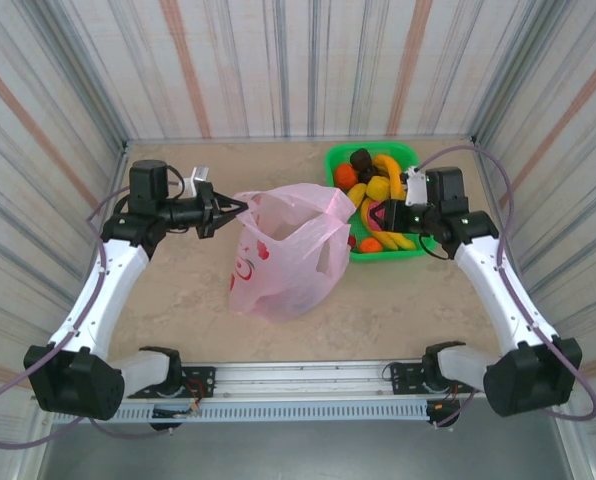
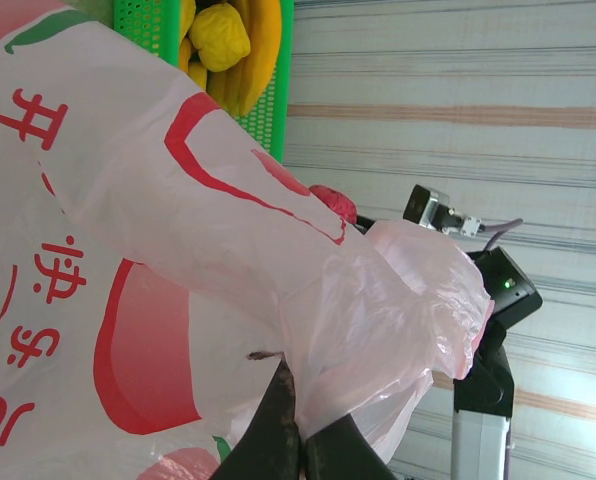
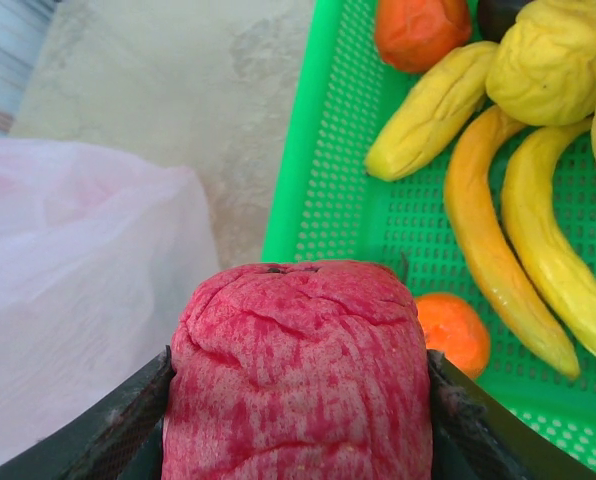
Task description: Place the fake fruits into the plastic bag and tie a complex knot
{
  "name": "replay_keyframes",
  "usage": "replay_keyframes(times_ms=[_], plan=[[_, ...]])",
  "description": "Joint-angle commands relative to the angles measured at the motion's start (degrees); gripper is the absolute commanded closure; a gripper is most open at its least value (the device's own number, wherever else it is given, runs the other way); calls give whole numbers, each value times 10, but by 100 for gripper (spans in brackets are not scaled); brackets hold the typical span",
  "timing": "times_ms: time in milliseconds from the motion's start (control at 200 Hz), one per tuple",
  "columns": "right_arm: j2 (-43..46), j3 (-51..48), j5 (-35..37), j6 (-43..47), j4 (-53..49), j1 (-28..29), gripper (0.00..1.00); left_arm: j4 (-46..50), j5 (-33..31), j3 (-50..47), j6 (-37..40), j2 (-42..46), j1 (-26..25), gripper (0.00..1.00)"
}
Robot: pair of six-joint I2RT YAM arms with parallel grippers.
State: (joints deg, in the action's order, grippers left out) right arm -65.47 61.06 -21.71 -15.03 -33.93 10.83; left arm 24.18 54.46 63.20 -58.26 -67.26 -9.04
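The left claw (image 1: pixel 230 209) is pinching a fold of the bag (image 1: pixel 283 250) between fingers pressed together, holding up that side of the mouth while the rest of the bag is sagging on the table (image 1: pixel 178 300). The right claw (image 3: pixel 298 400) is gripping the dragon fruit (image 3: pixel 298 330) across its width and moving over the middle of the tray, still short of the bag. The main risk is lying in the mouth itself: with one side lifted and the tray-side handle drooping, the film is probably folding across the opening, so a fruit released too early is likely landing on plastic and rolling onto the table or back against the tray. The fruit is also filling the claw's whole span, so the fingers may be snagging or dragging thin film as they are pushing in, tugging it out of the left claw's small pinch and collapsing the opening. A hard push could be sliding the light bag across the table. The bananas (image 3: pixel 498 250) and orange (image 3: pixel 453 330) are waiting in the tray, so the tying seems far off.
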Motion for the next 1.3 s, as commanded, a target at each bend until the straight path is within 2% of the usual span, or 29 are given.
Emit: replay_keyframes(times_ms=[0, 381, 531, 771, 1292], plan=[[42, -17, -51, -9, -8, -4, 44, 0, 13, -5, 10, 15, 4, 100], [151, -82, -122, -25, -2, 7, 44, -5, 13, -9, 6, 15, 4, 100], [167, -118, -142, -45, 42, 41, 44, -5, 12, -9, 7, 16, 4, 100], [139, -122, -105, -50, 92, 130, 44, -4, 13, -10, 7, 18, 4, 100], [44, -91, -70, -58, 214, 243, 44, -5, 16, -10, 7, 17, 5, 100]])
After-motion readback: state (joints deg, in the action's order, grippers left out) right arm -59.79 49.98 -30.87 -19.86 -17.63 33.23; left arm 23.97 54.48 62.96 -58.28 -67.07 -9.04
